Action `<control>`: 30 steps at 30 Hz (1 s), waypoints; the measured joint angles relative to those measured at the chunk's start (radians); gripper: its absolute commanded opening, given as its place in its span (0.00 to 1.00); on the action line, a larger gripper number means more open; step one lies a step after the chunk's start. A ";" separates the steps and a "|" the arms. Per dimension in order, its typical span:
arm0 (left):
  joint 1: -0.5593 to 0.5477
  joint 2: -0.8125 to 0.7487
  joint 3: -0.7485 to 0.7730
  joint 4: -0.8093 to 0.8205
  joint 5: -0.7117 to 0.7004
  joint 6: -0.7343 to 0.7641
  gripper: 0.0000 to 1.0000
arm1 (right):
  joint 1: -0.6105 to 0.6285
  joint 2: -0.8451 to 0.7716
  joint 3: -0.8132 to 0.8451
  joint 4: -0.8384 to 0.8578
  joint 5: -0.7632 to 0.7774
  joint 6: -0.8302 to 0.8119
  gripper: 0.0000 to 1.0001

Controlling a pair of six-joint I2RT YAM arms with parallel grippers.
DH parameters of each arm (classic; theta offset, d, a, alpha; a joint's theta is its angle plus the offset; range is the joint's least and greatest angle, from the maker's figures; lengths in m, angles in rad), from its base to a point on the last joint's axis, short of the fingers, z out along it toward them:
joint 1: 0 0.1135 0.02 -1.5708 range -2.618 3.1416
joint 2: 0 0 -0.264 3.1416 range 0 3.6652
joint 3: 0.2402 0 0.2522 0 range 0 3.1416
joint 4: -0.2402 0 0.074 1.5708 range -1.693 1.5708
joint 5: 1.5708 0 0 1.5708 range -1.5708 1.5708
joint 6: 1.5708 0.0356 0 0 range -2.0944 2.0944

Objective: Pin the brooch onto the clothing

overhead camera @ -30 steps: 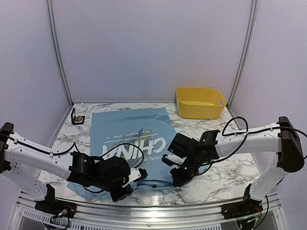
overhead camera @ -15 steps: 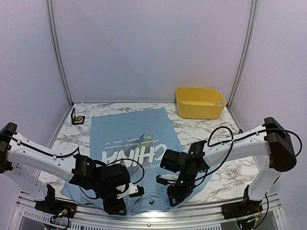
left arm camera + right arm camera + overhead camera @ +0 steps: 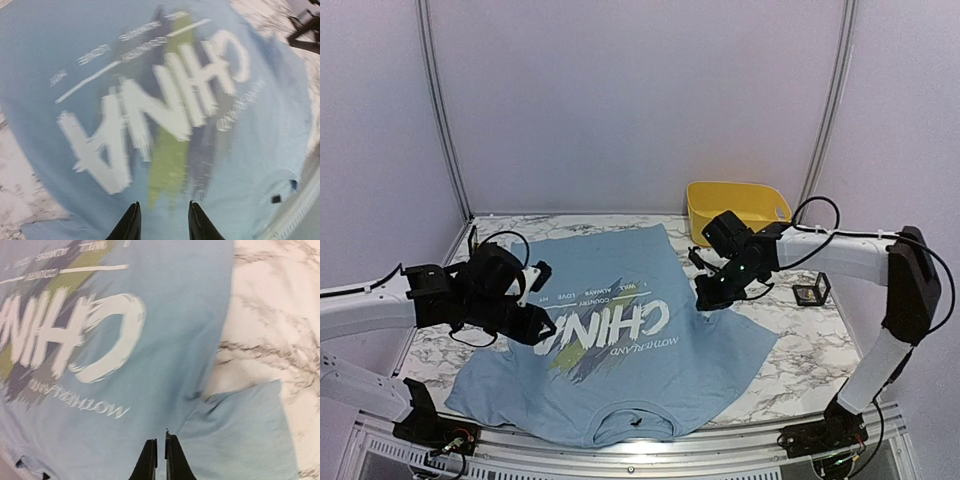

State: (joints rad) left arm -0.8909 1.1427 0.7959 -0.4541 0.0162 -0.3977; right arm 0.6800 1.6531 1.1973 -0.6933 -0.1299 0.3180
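neckline of the clothing (image 3: 650, 375) lies nearest, the light blue t-shirt spread flat and print up on the marble table (image 3: 800, 350). over the print the left gripper (image 3: 163, 206) hangs with jaws partly apart and empty. the right gripper (image 3: 159, 441) hangs by the sleeve seam, jaws all but closed on nothing. no brooch shows on the fabric, so pinning looks not yet begun. farther right sits a small dark box (image 3: 810, 291), contents unclear; beyond it, a yellow bin (image 3: 738, 215).
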 measured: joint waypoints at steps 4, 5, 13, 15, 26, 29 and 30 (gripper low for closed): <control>0.167 0.007 -0.128 -0.007 -0.101 -0.127 0.31 | -0.104 0.129 0.000 0.097 0.115 -0.014 0.00; 0.189 0.009 -0.164 -0.012 -0.119 -0.155 0.31 | -0.119 0.153 0.000 0.111 0.135 -0.017 0.00; 0.256 0.099 -0.251 0.001 -0.202 -0.263 0.31 | -0.207 0.176 -0.095 0.224 0.209 -0.016 0.00; 0.276 0.134 -0.259 0.033 -0.220 -0.270 0.31 | -0.227 0.172 -0.110 0.251 0.211 -0.016 0.00; 0.321 0.305 -0.141 0.123 -0.279 -0.183 0.35 | -0.314 0.206 -0.061 0.267 0.243 -0.053 0.00; 0.323 0.244 -0.162 0.071 -0.255 -0.189 0.39 | -0.301 0.202 -0.017 0.233 0.249 -0.085 0.00; 0.323 0.205 -0.169 0.033 -0.252 -0.190 0.40 | -0.295 0.198 0.004 0.224 0.249 -0.096 0.00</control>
State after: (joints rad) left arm -0.5682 1.3476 0.6273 -0.4210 -0.2359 -0.5873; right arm 0.3847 1.8511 1.2015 -0.4694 0.1196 0.2222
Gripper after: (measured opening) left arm 0.369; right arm 0.001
